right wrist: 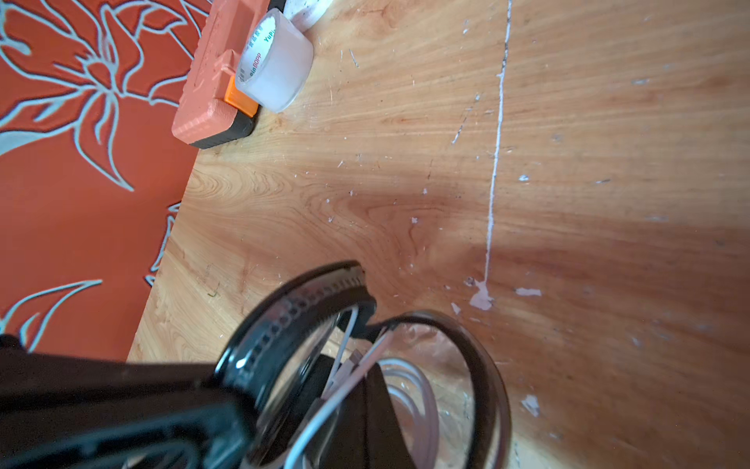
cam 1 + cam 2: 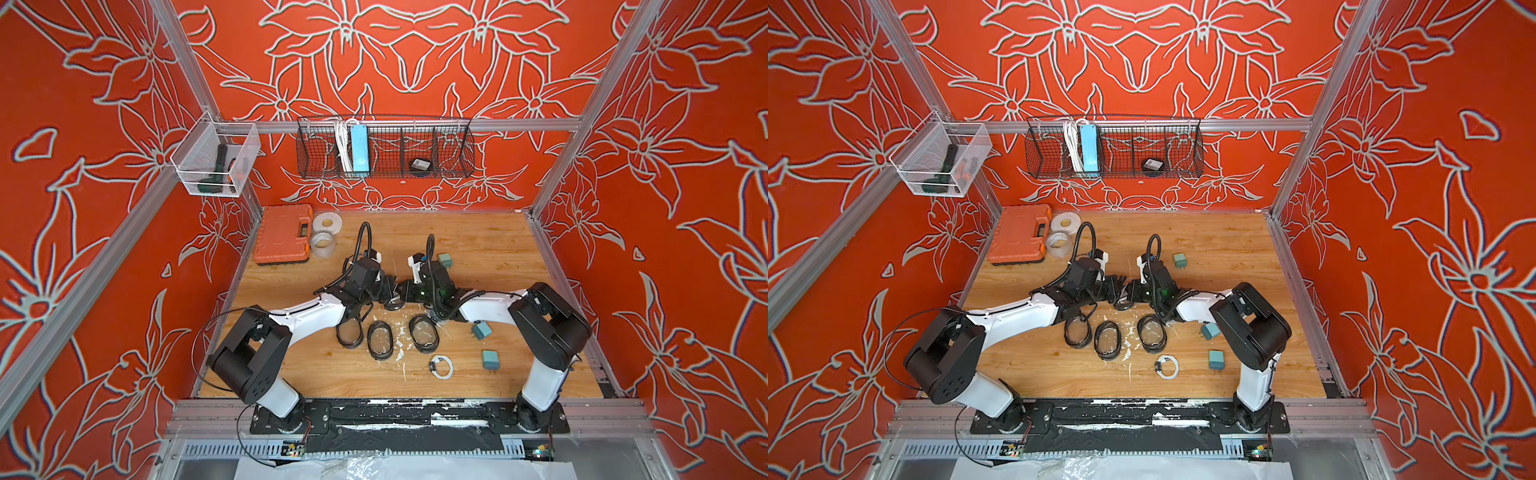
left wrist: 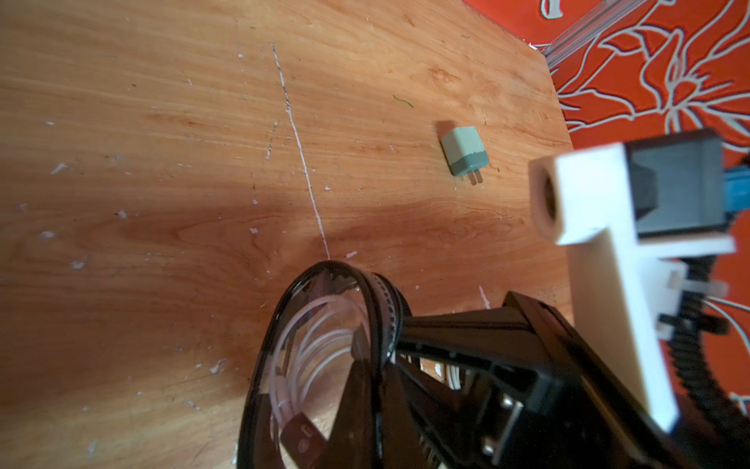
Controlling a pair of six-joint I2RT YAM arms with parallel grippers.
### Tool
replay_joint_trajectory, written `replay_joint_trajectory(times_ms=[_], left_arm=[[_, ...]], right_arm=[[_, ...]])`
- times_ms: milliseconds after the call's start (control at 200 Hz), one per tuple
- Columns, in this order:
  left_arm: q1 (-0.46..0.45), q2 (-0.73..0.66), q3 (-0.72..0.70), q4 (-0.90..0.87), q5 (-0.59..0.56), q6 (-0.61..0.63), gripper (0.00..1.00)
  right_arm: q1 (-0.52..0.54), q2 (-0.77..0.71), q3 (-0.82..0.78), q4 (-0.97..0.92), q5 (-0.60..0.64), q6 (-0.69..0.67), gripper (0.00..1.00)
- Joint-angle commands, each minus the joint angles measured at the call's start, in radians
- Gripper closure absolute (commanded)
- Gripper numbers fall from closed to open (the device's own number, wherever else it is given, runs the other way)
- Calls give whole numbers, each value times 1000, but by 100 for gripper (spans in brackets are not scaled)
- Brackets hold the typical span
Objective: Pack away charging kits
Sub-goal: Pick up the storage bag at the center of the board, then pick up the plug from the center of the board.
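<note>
As both arms meet over the middle of the table (image 2: 478, 232), the left tool (image 2: 387, 291) and the right tool (image 2: 404, 289) are each clamped shut on the black rim of one clear case (image 3: 320, 357), held between them. Whether it rests on the wood or hangs just clear of it cannot be told. The wrist views show the case parted along its zip, with a coiled white cable (image 3: 290, 357) lying inside; no plug adapter can be made out in it.

The step in hand appears to be filling this case, with one kit half packed. The next move likely calls for one tool to hold on while the other lets go and fetches an adapter, or for the two to work the zip closed. Either way the thin rim leaves little margin, and the cable end could spring out.

Three teal adapters lie free on the table. The far adapter (image 2: 445, 260) is just beyond the right tool, the middle adapter (image 2: 481, 330) is beside the right forearm, and the front adapter (image 2: 490, 359) is nearer the front edge. A loose cable (image 2: 442, 366) sits near that last one, well apart from both tools. In a row on the near side of the tools lie three other cases (image 2: 380, 338); what they hold cannot be told.
</note>
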Motion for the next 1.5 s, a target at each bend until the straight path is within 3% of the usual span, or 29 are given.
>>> replay_joint_trajectory(times_ms=[0,225,415,545,716,761,976,1056,1156,1496], left_arm=[[-1,-16,2,-34,-143,-5,100],[0,-29,0,-36,-206,25,100],[1,-31,2,-33,-210,39,100],[2,-29,9,-47,-231,56,100],[2,-7,54,-98,-249,79,100],[2,-2,61,-101,-247,83,100],[2,23,84,-99,-230,95,100],[2,37,91,-101,-226,95,100],[2,55,98,-102,-222,98,100],[2,81,101,-61,-156,109,100]], right_arm=[[1,-96,17,-83,43,-28,92],[-20,-241,2,-259,198,-92,62],[-149,-312,-2,-385,345,-158,31],[-252,-223,99,-529,443,-220,22],[-321,-5,280,-621,405,-313,19],[-322,46,334,-652,403,-331,12],[-333,205,483,-713,424,-373,14],[-339,281,571,-779,431,-384,23],[-341,333,624,-801,416,-397,28],[-345,338,619,-778,399,-397,56]])
